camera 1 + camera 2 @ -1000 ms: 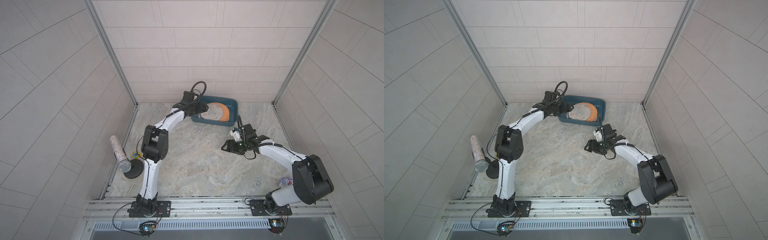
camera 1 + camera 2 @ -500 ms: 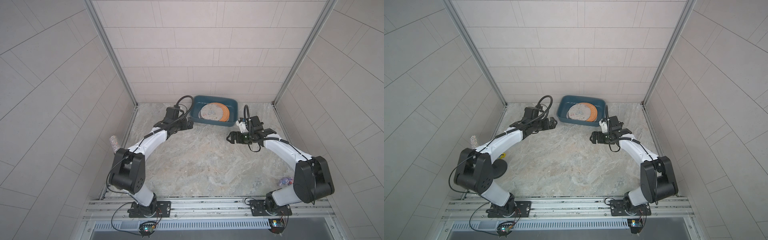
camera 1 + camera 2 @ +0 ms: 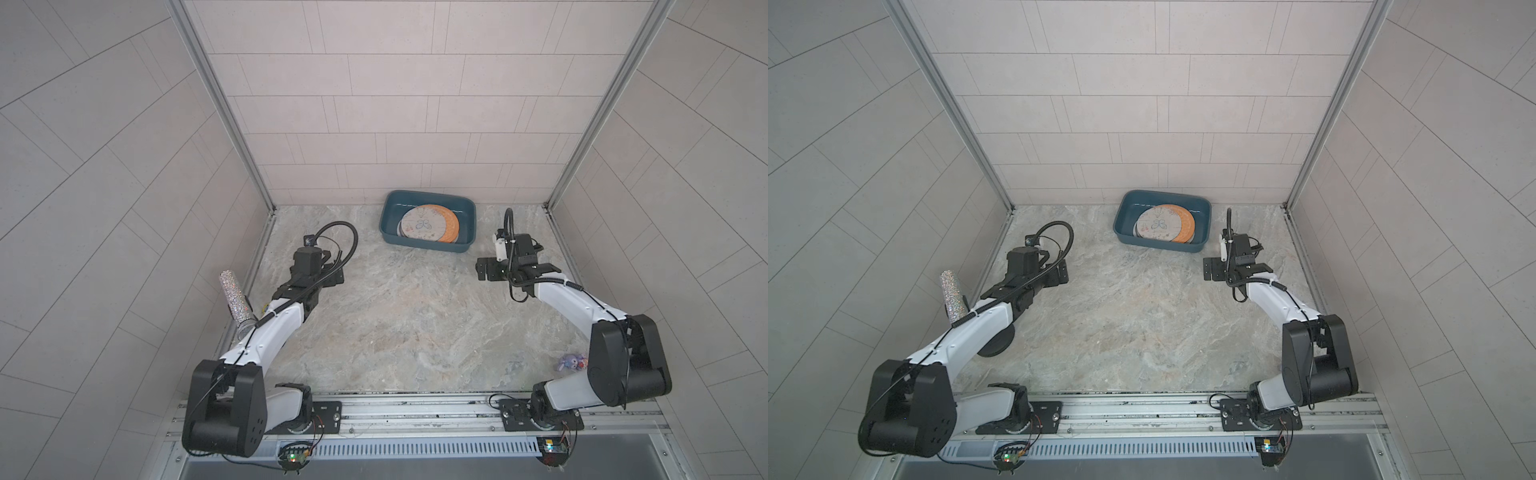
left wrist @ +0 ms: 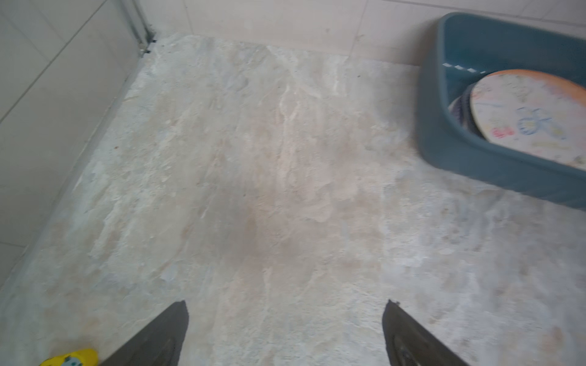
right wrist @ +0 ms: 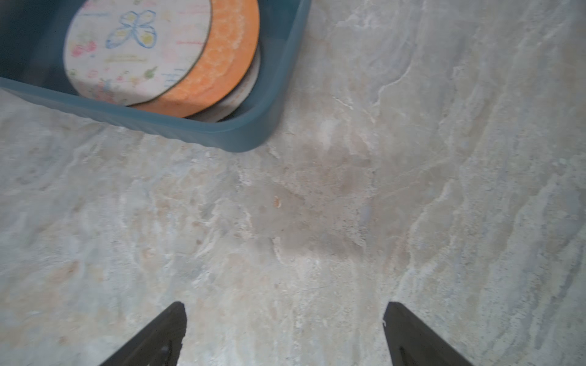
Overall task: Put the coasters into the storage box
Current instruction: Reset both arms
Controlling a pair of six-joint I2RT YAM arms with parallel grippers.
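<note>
Stone table [image 3: 395,324] holds the box [image 3: 419,246] of coasters [image 3: 426,224]. Left gripper [image 4: 285,305] and right gripper [image 5: 284,304] gape wide, empty; best pull back slowly, missing the box.

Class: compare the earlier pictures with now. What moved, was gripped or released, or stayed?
The left gripper drew back leftward from over the dark teal rectangular plastic storage box. The right gripper swung rightward from mid-scene. Both are open and empty. The box and its stacked round coasters stayed put.

coasters [image 3: 424,224] being held stacked inside storage box [image 3: 428,246], far centre | left gripper [image 3: 337,277] being held near-left of box, apart | right gripper [image 3: 484,269] being held right of box, apart
</note>
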